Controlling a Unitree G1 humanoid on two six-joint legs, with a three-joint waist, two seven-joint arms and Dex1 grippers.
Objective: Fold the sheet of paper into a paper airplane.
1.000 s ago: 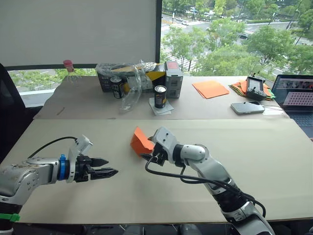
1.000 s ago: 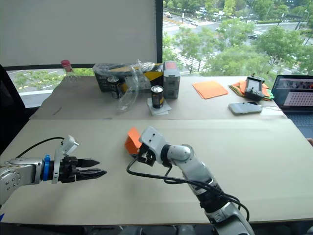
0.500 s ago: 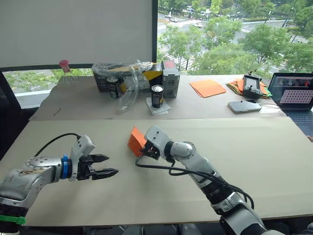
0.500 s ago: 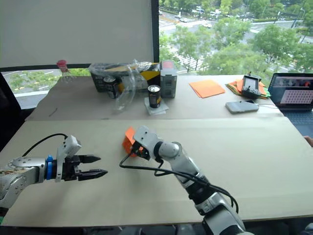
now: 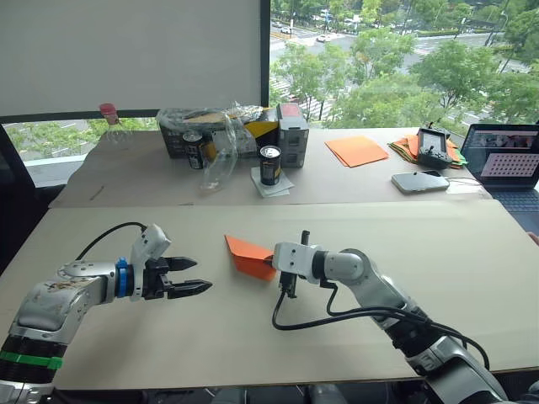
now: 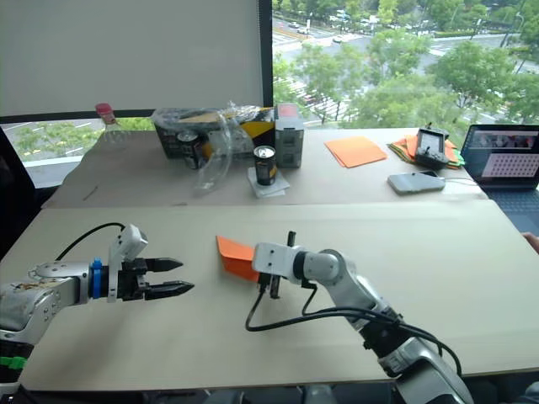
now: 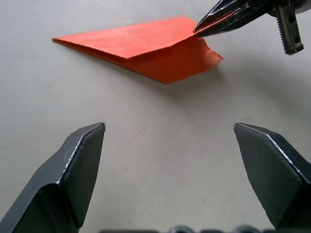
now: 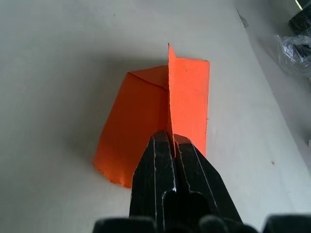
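Pinching the folded bright-orange paper wedge (image 5: 248,254) at its right end, my right gripper (image 8: 171,145) has both black fingers pressed together on the crease, its fingertips covering that corner. The wedge lies mid-table on the pale beige tabletop (image 5: 354,337), pointed end toward 10 o'clock. My left gripper (image 5: 192,276) hovers at 9 o'clock of it, fingers spread apart, empty. At 12 o'clock, a crumpled clear plastic bag (image 5: 223,143) half hides a black crate (image 5: 181,143); the can labels are unreadable
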